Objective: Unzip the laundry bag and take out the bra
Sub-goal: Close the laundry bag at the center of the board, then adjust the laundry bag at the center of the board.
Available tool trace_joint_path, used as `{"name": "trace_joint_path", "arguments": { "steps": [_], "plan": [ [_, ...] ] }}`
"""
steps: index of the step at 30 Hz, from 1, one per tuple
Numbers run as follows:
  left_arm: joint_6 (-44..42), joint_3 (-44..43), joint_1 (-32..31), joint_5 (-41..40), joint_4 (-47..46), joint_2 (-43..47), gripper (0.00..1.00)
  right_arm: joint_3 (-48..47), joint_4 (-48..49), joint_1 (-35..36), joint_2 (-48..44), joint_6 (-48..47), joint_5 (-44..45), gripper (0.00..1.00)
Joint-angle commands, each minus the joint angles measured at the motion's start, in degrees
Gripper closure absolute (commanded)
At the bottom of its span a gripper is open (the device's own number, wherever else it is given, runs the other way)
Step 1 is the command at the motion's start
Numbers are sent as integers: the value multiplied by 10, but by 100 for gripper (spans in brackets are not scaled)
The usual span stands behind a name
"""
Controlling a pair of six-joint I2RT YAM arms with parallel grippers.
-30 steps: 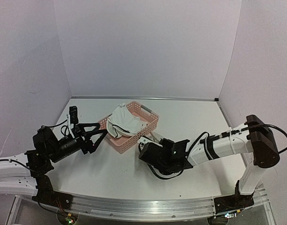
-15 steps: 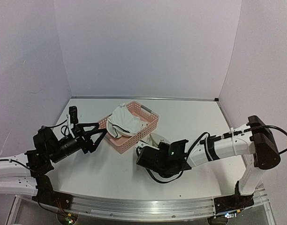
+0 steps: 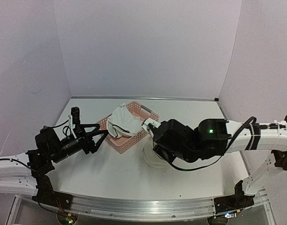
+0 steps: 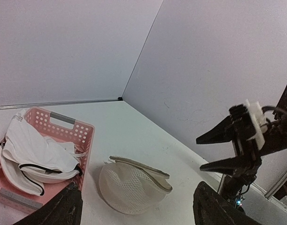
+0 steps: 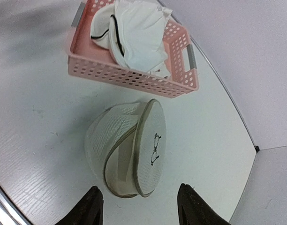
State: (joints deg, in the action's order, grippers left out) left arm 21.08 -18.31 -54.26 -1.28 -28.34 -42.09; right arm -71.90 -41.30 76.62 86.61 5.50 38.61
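The laundry bag (image 5: 127,150) lies on the table beside the basket, its zip rim gaping and its flat lid with the black logo (image 5: 155,149) swung up. It also shows in the left wrist view (image 4: 129,185) and in the top view (image 3: 149,160). The white bra (image 5: 129,33) with dark edging lies in the pink basket (image 5: 134,77), as the top view (image 3: 122,121) also shows. My right gripper (image 5: 141,211) is open and empty, raised above the bag. My left gripper (image 4: 139,213) is open and empty, by the basket's left side (image 3: 102,135).
The pink slotted basket (image 3: 150,123) stands at mid table, just behind the bag. The right arm's black wrist (image 3: 174,140) hangs over the bag and hides part of it from above. Grey walls close the table's back and sides.
My right arm has lifted up and away from the laundry bag, which stays on the table with its rim open. The left arm has hardly moved.
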Motion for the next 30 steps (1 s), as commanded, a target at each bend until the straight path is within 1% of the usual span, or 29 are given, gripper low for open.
{"name": "trace_joint_path", "arguments": {
  "steps": [1,5,7,10,13,17,22,23,24,25,30],
  "plan": [
    [-9,-24,2,-3,-4,5,18,-12,15,-20,-47,48,1,48],
    [-7,-25,3,-2,-1,7,18,22,69,-80,-68,77,-51,65],
    [-4,-26,2,0,1,9,18,36,94,-106,-71,98,-68,75],
    [-4,-29,3,1,10,12,17,53,124,-139,-68,127,-118,87],
    [-6,-39,3,-4,27,17,16,73,159,-165,-59,151,-155,100],
    [-2,-57,3,-3,55,17,13,90,199,-180,-35,173,-189,100],
    [4,-84,3,-3,100,7,10,100,234,-186,3,186,-209,100],
    [5,-92,3,-4,112,4,8,103,243,-185,12,189,-216,100],
    [6,-99,3,-5,125,1,2,106,251,-187,17,190,-223,100],
    [7,-108,3,-9,139,-4,1,108,258,-187,22,192,-229,100],
    [11,-152,3,-33,214,-30,1,117,290,-187,50,201,-268,100]
  ]
}}
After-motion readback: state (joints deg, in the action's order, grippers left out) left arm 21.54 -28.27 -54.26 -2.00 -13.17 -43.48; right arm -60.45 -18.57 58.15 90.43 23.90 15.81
